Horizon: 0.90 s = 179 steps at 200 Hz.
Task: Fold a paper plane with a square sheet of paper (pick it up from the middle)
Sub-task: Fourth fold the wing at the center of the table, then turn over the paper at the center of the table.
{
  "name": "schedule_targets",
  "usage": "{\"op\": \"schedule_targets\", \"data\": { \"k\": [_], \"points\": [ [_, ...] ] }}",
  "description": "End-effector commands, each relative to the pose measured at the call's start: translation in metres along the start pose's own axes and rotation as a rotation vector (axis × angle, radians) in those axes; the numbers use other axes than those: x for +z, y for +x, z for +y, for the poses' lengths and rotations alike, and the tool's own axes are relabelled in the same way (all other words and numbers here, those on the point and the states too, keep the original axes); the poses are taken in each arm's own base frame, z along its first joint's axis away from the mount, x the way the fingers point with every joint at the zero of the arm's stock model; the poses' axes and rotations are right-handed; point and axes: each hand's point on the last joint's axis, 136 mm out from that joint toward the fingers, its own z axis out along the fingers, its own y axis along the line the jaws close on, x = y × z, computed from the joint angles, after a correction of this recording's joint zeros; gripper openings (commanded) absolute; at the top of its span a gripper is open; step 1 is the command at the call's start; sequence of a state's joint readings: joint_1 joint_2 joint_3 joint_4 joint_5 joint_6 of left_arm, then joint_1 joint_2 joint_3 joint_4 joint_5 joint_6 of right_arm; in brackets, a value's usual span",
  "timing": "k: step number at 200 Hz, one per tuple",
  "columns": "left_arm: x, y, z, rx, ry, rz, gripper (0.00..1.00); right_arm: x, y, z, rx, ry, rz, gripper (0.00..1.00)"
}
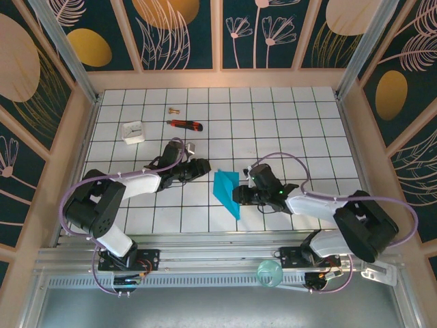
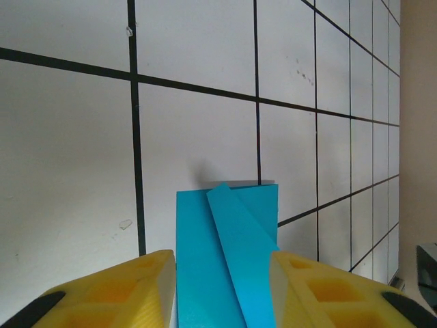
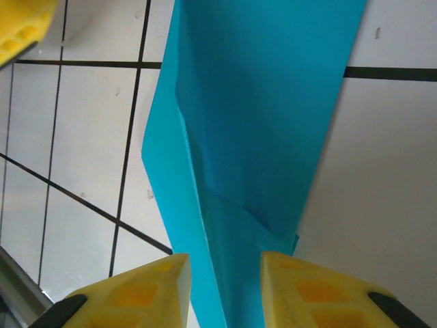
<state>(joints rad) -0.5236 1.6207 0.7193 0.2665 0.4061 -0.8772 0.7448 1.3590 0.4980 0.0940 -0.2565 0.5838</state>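
While the paper plane (image 1: 227,193) lay on the desk (image 1: 287,123), left pincer (image 2: 222,263) hung clear of it and right pincer (image 3: 225,263) was at it, both part-open, gripping nothing; folding looked done, next: lift clear.

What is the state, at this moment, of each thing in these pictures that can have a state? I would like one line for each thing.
paper plane: folded to a slim pointed shape, lying on the table, not clamped.
left claw: open, above the table to the left of the plane.
right claw: open, one finger at each side of the plane.
utility knife: lying flat; blade too small to tell.
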Motion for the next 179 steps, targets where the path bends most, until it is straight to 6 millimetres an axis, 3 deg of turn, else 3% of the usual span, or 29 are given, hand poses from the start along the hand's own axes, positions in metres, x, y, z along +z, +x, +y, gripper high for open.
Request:
{"op": "schedule_targets", "data": {
  "k": [1,64,96,114,131,157,179],
  "points": [
    [-0.002,-0.005,-0.007,0.005,0.023,-0.025,0.42,0.005,-0.019,0.015,-0.049,-0.047,-0.043,0.3],
    [0.001,-0.002,0.0,-0.003,0.006,-0.014,0.41,0.021,-0.015,0.016,-0.055,-0.058,-0.016,0.23],
    [-0.001,-0.003,-0.002,-0.004,0.005,-0.021,0.41,0.016,-0.024,0.011,-0.071,-0.011,-0.034,0.02],
    [-0.007,-0.007,-0.003,0.009,-0.008,-0.043,0.42,-0.006,-0.042,-0.006,-0.074,0.088,-0.088,0.0],
    [-0.015,-0.016,-0.005,0.027,-0.03,-0.08,0.43,-0.041,-0.066,-0.026,-0.087,0.248,-0.159,0.0],
    [-0.026,-0.03,-0.004,0.035,-0.049,-0.131,0.44,-0.102,-0.101,-0.057,-0.125,0.611,-0.228,0.0],
    [-0.037,-0.042,0.004,0.026,-0.074,-0.172,0.45,-0.141,-0.116,-0.072,-0.165,0.886,-0.244,0.0]
  ]
}}
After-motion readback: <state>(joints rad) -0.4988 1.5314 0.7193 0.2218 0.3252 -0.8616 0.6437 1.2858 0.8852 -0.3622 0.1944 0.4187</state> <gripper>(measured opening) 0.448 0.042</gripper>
